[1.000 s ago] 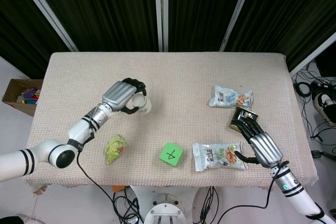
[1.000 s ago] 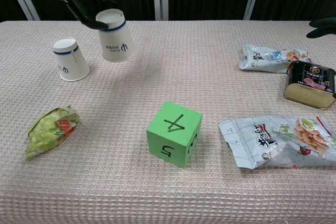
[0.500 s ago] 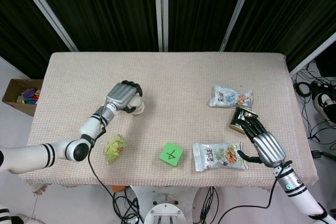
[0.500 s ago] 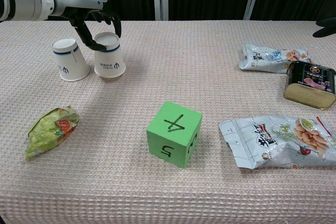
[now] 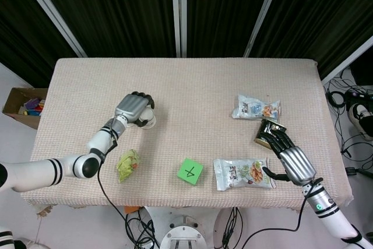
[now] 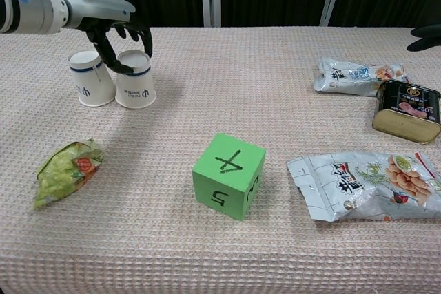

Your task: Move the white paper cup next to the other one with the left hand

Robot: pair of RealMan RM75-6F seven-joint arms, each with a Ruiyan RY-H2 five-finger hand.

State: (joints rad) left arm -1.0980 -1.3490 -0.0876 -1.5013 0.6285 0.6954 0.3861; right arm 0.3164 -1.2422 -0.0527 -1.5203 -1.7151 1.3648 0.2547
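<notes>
upper left of the frame, the left hand (image 6: 124,43) grasps the white paper cup (image 6: 136,80) from above, setting it upside down just beside the other cup (image 6: 92,78) on the counter (image 6: 227,108)

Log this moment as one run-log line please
left hand: grips cup | cup: on table beside other cup | right hand: idle, open
</notes>
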